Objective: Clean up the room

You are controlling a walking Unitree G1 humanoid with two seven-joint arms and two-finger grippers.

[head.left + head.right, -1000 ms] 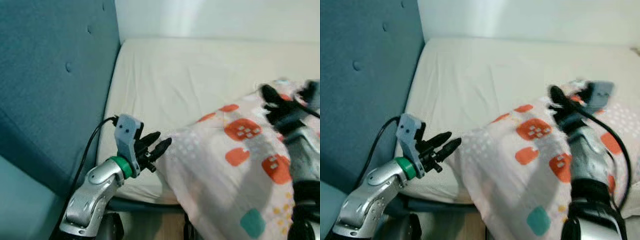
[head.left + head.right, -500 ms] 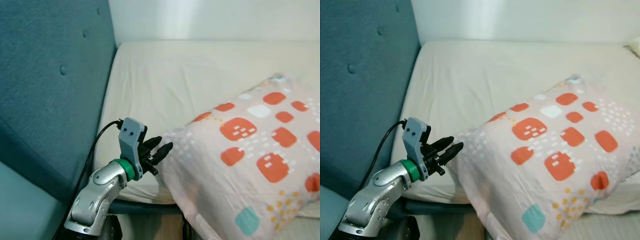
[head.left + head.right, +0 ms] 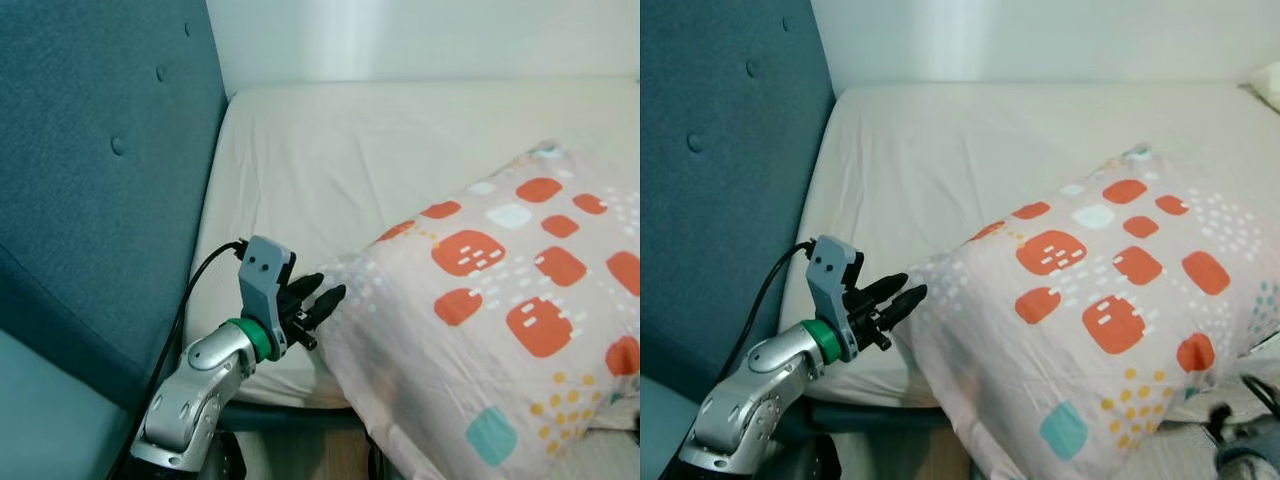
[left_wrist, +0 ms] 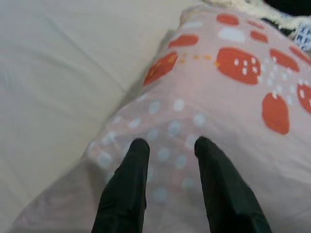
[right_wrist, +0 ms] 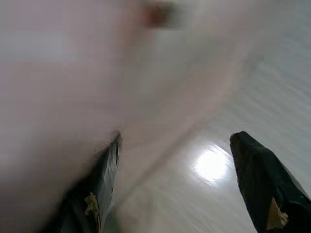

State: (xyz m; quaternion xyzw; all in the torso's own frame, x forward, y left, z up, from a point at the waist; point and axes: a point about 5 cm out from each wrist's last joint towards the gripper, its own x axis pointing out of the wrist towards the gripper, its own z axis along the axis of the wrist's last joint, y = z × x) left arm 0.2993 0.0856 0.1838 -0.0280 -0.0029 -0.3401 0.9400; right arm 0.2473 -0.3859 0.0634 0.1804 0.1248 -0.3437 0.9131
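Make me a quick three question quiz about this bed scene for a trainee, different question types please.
1. True or false: the pillow lies centred against the blue headboard.
2. Multiple choice: the left gripper is A) holding a cup, B) at the pillow's corner, C) on the floor.
3. Fill in: the mattress is covered by a plain ____ sheet.

Key: 1 false, it hangs over the near edge of the bed; 2 B, its fingers are apart against the dotted fabric; 3 cream. The right gripper is open, low beside the pillow.

Matt cloth pillow [image 3: 500, 300], glossy floor [image 5: 252, 97]
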